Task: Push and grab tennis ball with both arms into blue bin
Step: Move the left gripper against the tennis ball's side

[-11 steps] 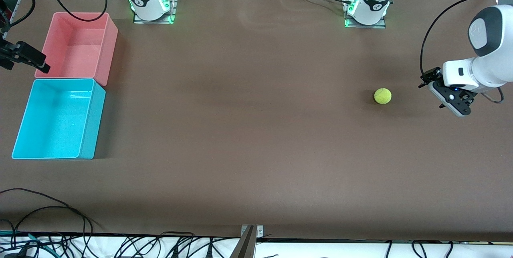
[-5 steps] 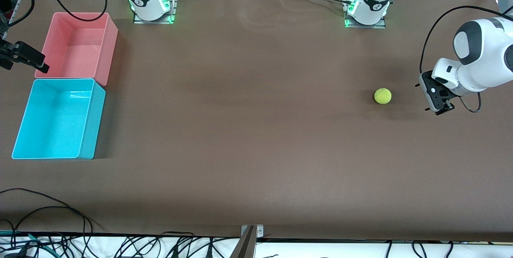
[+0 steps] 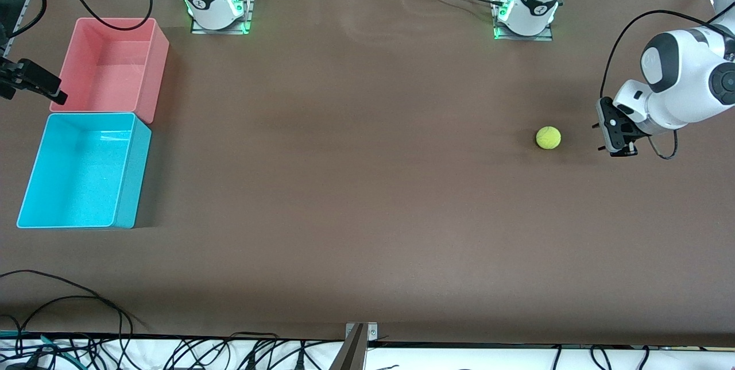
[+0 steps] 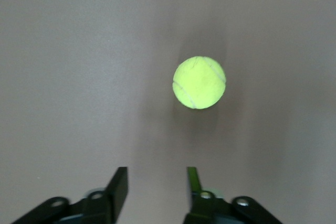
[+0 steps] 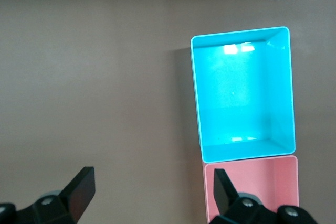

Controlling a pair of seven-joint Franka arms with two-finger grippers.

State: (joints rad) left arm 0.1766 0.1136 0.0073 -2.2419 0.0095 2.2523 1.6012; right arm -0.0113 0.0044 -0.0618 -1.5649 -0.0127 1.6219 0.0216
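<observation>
One tennis ball (image 3: 548,137), two bins, two open hands

No legible text, labels, brands or numbers anywhere. Small round light emblems on the dark collars of both arm bases (image 3: 202,1) (image 3: 538,9) are too small to read. Ball (image 4: 199,82) shows seams only.
</observation>
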